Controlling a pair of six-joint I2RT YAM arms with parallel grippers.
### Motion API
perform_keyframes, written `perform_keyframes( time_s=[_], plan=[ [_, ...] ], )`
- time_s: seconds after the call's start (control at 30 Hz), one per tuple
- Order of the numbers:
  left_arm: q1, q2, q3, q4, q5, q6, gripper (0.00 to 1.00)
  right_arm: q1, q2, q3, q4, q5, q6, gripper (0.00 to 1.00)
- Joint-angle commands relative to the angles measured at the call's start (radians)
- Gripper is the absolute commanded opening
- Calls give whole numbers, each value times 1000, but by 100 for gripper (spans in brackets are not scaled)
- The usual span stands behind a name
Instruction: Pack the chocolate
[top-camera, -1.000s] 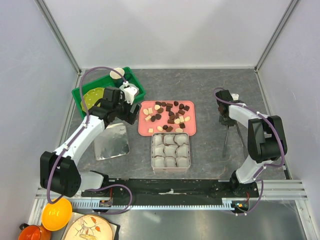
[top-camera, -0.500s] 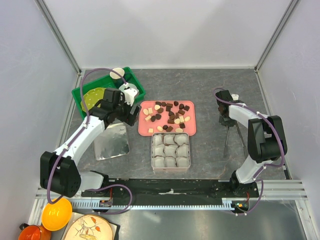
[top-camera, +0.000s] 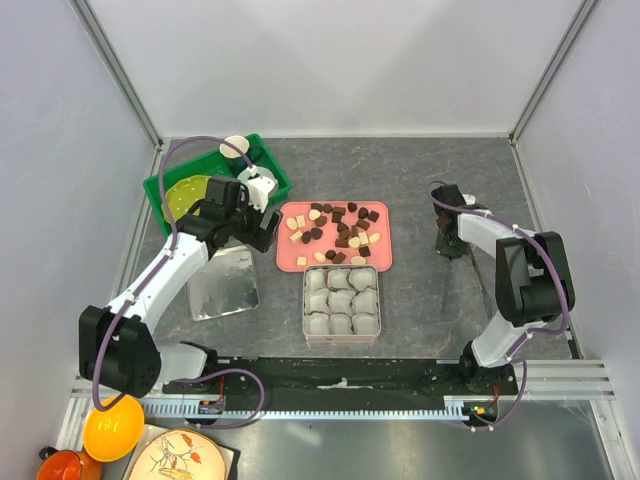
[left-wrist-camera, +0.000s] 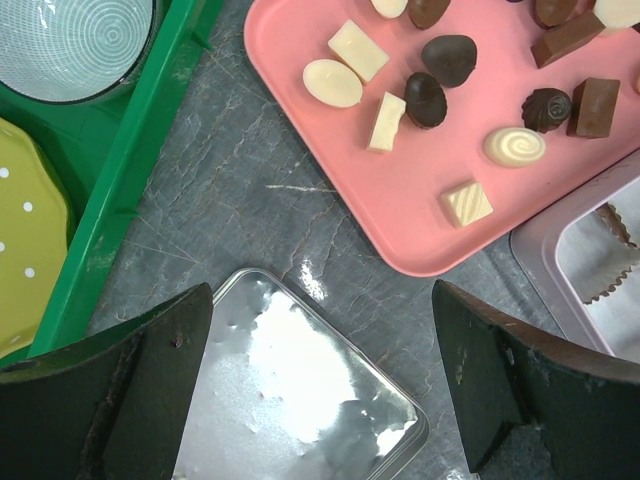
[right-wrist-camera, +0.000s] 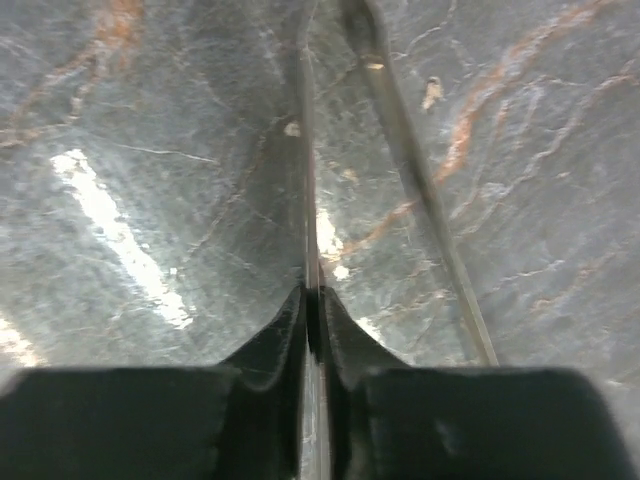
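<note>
Here, left gripper (left-wrist-camera: 320, 385) wide beside tray (left-wrist-camera: 400, 245) edge, right gripper (right-wrist-camera: 312, 320) pinching tongs (right-wrist-camera: 306, 180).

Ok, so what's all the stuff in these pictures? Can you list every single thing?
chocolates: many, dark brown and cream-white, on the pink tray
pink tray: one, pink, mid-table
tin: one, silver, just in front of the tray
paper cups: about nine, grey, inside the tin
tin lid: one, silver, left of the tin
bin: one, green, far left
dotted plate: one, yellow-green, in the bin
whitish bowl: one, in the bin
tongs: one, metal, right side
yellow bowl: one, bottom left, off the table
patterned plate: one, beside it
left gripper: black, open above the lid
right gripper: black, shut on one tong arm
</note>
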Motion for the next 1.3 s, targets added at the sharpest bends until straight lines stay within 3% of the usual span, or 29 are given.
perform_keyframes(
  time_s=[0.0, 0.1, 0.43, 0.53, 0.57, 0.7, 0.77, 1.1, 1.27],
  plan=[
    [5, -26, 9, -3, 27, 30, 98, -1, -30, -23, 64, -140, 43, 8],
    [5, -29, 20, -14, 29, 30, 98, 4, -82, 3, 82, -196, 62, 0],
    [4, -46, 93, -89, 173, 15, 99, 90, -384, 123, 286, -547, 142, 0],
    [4, -49, 128, -131, 309, 18, 99, 123, -476, 83, 451, -667, 214, 0],
    [4, -50, 139, -141, 361, 32, 99, 136, -504, 59, 587, -728, 248, 0],
    [4, -99, 152, -134, 682, 50, 99, 223, -645, -128, 937, -723, 369, 0],
    [2, -116, 155, -122, 772, 46, 99, 268, -656, -167, 1081, -729, 427, 0],
    [2, -75, 159, -131, 1232, 23, 99, 440, -598, -181, 1208, -685, 429, 0],
    [-1, -66, 135, -131, 1259, 40, 99, 481, -552, -152, 1271, -663, 446, 0]
  ],
)
